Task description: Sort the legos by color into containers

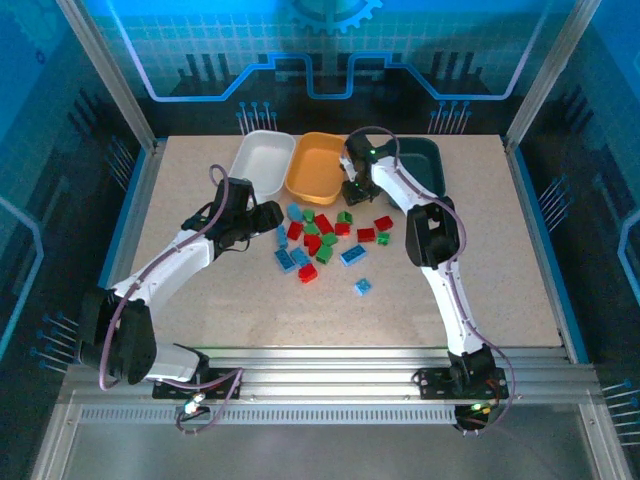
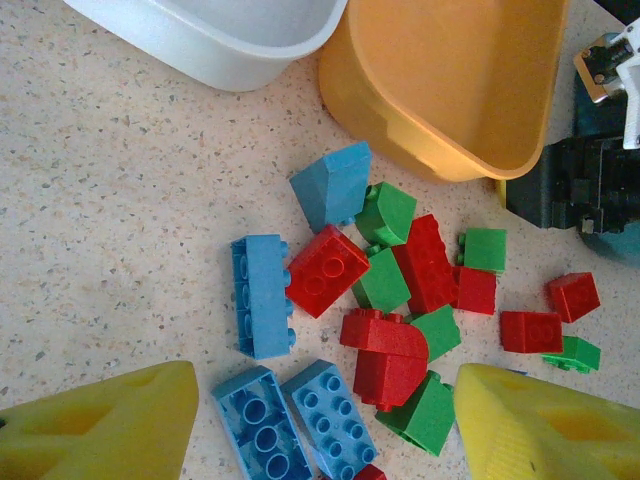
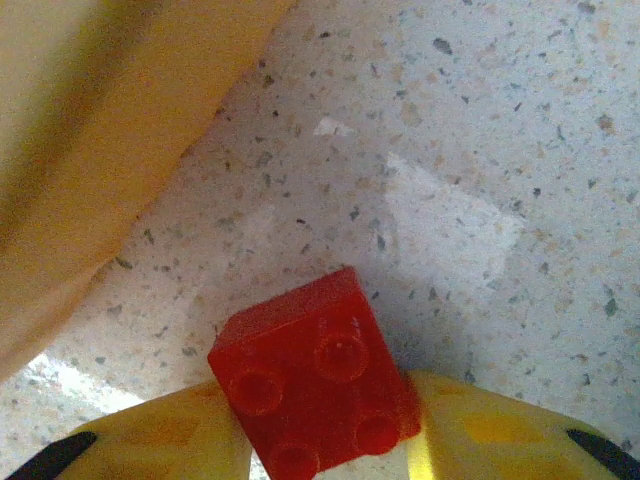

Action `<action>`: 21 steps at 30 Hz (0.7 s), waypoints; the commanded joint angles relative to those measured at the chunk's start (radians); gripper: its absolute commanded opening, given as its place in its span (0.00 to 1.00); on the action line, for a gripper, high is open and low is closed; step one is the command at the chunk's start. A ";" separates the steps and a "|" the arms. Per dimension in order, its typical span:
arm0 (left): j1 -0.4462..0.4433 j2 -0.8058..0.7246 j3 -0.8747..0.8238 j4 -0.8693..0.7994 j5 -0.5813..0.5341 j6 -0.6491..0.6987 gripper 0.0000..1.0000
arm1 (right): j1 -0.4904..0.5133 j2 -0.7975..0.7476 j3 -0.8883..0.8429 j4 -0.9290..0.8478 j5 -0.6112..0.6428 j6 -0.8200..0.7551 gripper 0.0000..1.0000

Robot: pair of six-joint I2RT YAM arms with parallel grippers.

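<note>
Top view: three trays in a row at the far edge of the tabletop, white tray on the left, orange-yellow tray in the middle, dark teal tray on the right. The legos lie loose on the tabletop just in front of the trays, red, green and light blue mixed together; one light blue brick sits apart on the near side. The left fingers hang at the left edge of the pile. The right fingers are down at the near right corner of the orange-yellow tray, beyond the pile. Left wrist view: the left fingers, yellow, stand wide apart at the bottom corners, gripping nothing; the legos lie on the tabletop below and ahead of them, in front of the white tray and the orange-yellow tray. Right wrist view: a red brick, four studs facing the camera, sits between the right fingers, which are closing on it from both sides, not yet clamped on it. The orange-yellow tray wall is close on the left. Whether the brick is clear of the tabletop cannot be told.
</note>
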 commanded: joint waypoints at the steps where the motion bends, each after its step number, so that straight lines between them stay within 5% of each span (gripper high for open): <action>1: 0.009 0.006 0.011 -0.002 0.017 0.018 0.70 | -0.001 -0.007 -0.081 0.117 0.057 0.015 0.41; 21: 0.009 0.041 0.053 -0.007 0.017 0.040 0.70 | 0.006 -0.234 -0.317 0.248 0.112 0.112 0.33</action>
